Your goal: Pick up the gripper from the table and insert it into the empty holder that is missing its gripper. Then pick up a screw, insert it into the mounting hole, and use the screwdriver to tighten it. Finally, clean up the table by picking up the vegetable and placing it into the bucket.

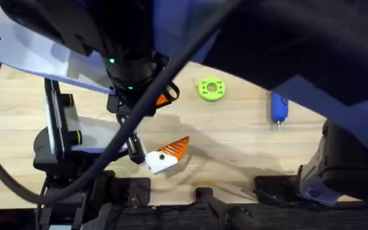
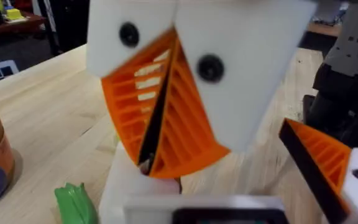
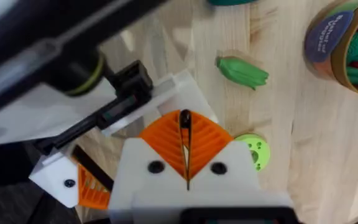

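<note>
– How were the two hands set?

– The left hand was closed. Its two orange ribbed pads were pressed flat together from the white bases down to the tips, with just a thin dark seam between them. I could see nothing caught in that seam.

– And the right hand?

– It was closed too, with the orange pads gripping a small black screw at their tips. It hung over the worktop near the green disc.

– Where was the gripper?

– The gripper, an orange ribbed wedge with a black side, sat against the white holder, low over the near middle of the worktop. Neither hand touched it. I could not tell whether it was fully seated.

– Where was the screwdriver?

– The blue screwdriver lay on the wood to the right of the green disc and well apart from the holder.

– And the vegetable?

– The green vegetable lay on the worktop beside the bucket, not in it. Green and red things already showed inside the bucket.

– Was there any writing?

– The bucket had a dark blue label with pale lettering that was too small for me to read. The white finger bases had only black screw heads and no markings.
</note>
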Tool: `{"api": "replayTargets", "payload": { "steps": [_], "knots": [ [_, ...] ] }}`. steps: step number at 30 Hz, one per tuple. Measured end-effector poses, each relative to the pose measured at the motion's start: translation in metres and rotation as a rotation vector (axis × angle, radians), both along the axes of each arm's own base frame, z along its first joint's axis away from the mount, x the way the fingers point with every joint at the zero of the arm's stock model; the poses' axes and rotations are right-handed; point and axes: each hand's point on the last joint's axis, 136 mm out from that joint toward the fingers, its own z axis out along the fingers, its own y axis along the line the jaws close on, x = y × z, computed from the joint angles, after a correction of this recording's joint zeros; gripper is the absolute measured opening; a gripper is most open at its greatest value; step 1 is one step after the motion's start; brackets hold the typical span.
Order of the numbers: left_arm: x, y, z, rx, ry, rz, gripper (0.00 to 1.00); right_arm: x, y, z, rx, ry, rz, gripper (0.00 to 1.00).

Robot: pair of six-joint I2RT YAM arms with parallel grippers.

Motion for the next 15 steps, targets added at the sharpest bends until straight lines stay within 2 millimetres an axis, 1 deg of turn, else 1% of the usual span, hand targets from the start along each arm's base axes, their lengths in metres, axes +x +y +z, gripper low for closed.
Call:
{"api": "replayTargets", "payload": {
  "steps": [5,6,9,12,13,15],
  "knots": [
    [0.0000,0.0000,0.0000,0.000,0.000,0.000,0.985,0.0000,0.0001,-0.0001,0.000,0.000,0.000,0.007],
    [0.0000,0.0000,0.0000,0.000,0.000,0.000,0.987,0.0001,0.0000,-0.0001,0.000,0.001,-0.002,0.048],
    [0.0000,0.0000,0.0000,0.000,0.000,0.000,0.986,0.0002,0.0001,-0.0001,0.000,0.000,0.000,0.465],
    [-0.0009,-0.0004,-0.0002,-0.001,0.002,-0.006,0.985,0.0053,-0.0042,0.0013,-0.012,-0.017,-0.006,0.911],
    [-0.0013,-0.0006,-0.0001,-0.001,0.002,-0.008,0.986,0.0075,-0.0052,0.0021,-0.012,-0.021,-0.008,0.965],
    [-0.0013,-0.0006,-0.0001,-0.001,0.002,-0.008,0.986,0.0091,-0.0058,0.0025,-0.011,-0.022,-0.012,0.989]
  ]
}}
